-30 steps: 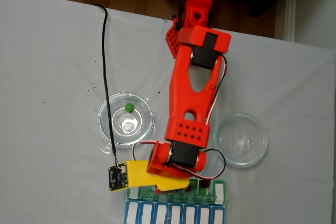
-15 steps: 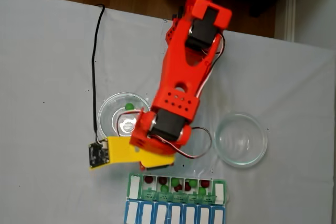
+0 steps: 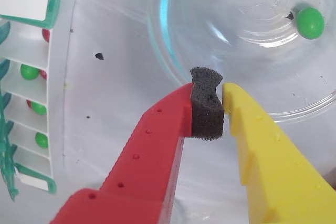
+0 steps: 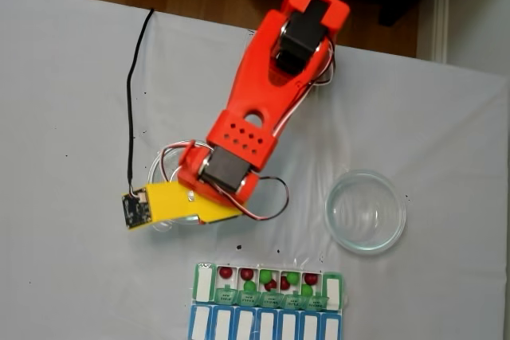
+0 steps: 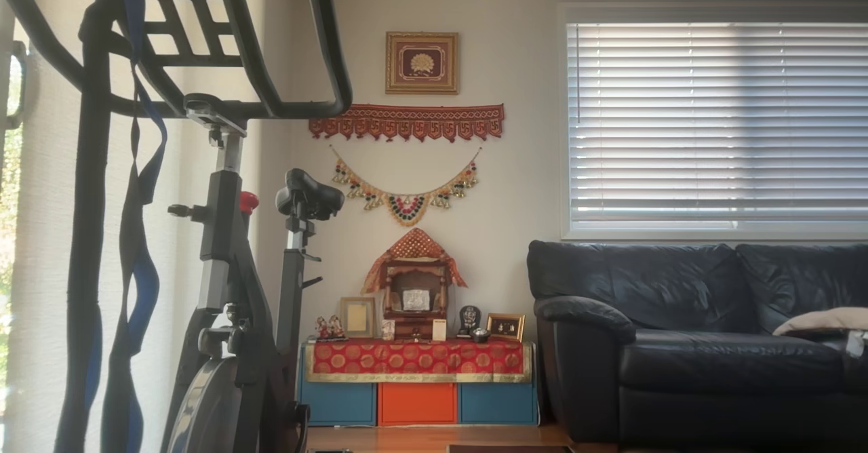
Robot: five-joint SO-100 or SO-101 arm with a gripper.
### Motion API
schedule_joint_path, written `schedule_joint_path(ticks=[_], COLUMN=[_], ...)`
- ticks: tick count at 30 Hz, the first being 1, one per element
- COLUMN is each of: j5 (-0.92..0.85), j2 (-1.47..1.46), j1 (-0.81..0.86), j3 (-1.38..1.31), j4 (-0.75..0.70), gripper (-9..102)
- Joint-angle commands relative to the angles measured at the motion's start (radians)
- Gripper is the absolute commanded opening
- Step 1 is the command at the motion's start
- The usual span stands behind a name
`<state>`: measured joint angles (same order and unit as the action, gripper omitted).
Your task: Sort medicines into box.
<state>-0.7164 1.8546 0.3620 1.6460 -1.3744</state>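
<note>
My gripper (image 3: 209, 95) is shut, its red finger (image 3: 157, 135) and yellow finger (image 3: 262, 145) pressing a black foam pad (image 3: 207, 108) and nothing else. It hangs at the near rim of a clear glass dish (image 3: 168, 51) that holds one green medicine ball (image 3: 310, 23). In the fixed view the red arm (image 4: 255, 109) covers most of that dish (image 4: 162, 162). The box (image 4: 204, 283) lies at the table's bottom edge, with green medicines (image 4: 249, 285) and red medicines (image 4: 225, 273) in its open compartments. The wrist view shows the box (image 3: 23, 51) at the left with a green ball (image 3: 29, 71) inside.
A second glass dish (image 4: 366, 211) stands empty at the right of the fixed view. A black cable (image 4: 131, 117) runs from the wrist camera up the white cloth. The table's far edge crosses the top. The other view shows a living room.
The arm has swung up and to the left, from over the box to over the left dish. The box's compartments now lie uncovered.
</note>
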Motion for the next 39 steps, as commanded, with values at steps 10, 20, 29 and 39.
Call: schedule_joint_path(ticks=[10,20,29,39], j5=[-0.089,-0.224,-0.299,-0.330], j2=[0.124,0.080,0.086,0.084], j1=[0.080,0.152,0.195,0.222], j3=[0.155,0.169,0.160,0.164], j4=[0.100,0.109,0.060,0.041], gripper=[1,1,1,1])
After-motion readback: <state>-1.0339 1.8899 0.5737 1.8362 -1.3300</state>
